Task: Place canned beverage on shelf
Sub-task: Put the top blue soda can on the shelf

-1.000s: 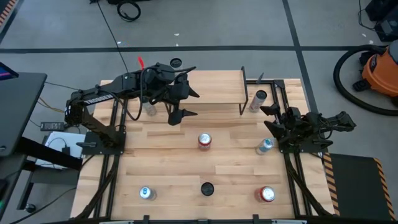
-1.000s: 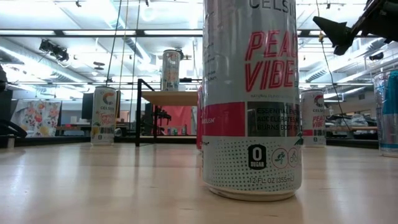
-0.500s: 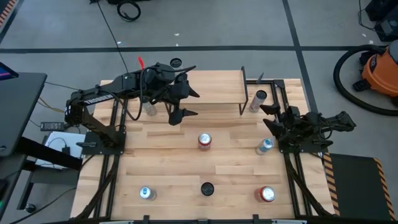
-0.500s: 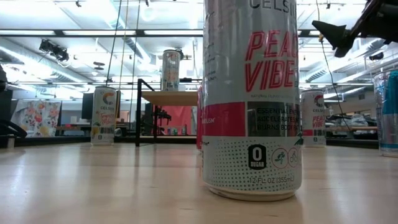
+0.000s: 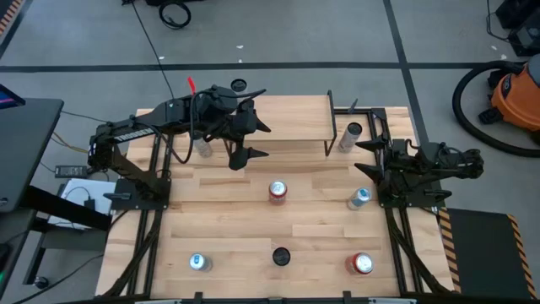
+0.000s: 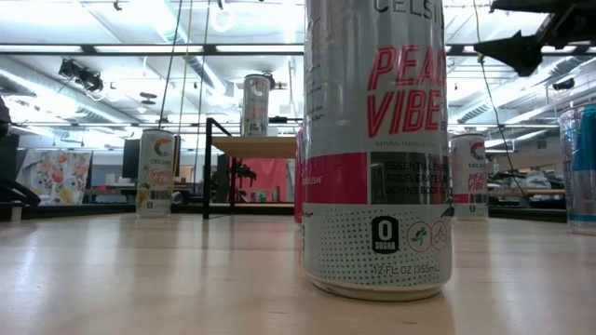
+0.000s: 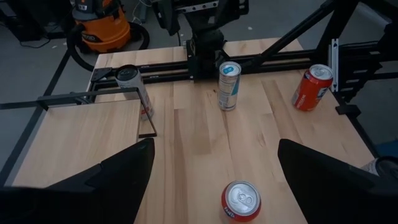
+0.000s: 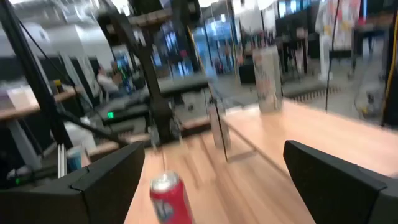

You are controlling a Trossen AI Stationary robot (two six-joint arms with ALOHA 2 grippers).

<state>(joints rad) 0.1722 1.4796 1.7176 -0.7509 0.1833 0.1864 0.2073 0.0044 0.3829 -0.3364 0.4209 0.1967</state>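
Far left: left gripper spread wide, empty, hovering by the shelf end; one can under that arm. Centre: shelf top holding one can in the overhead view, red can just near of it, loose on the table. Right: right gripper also released, holding nothing, raised between two cans. Judged barely begun: nothing grasped yet, pick, carry and placing all left.
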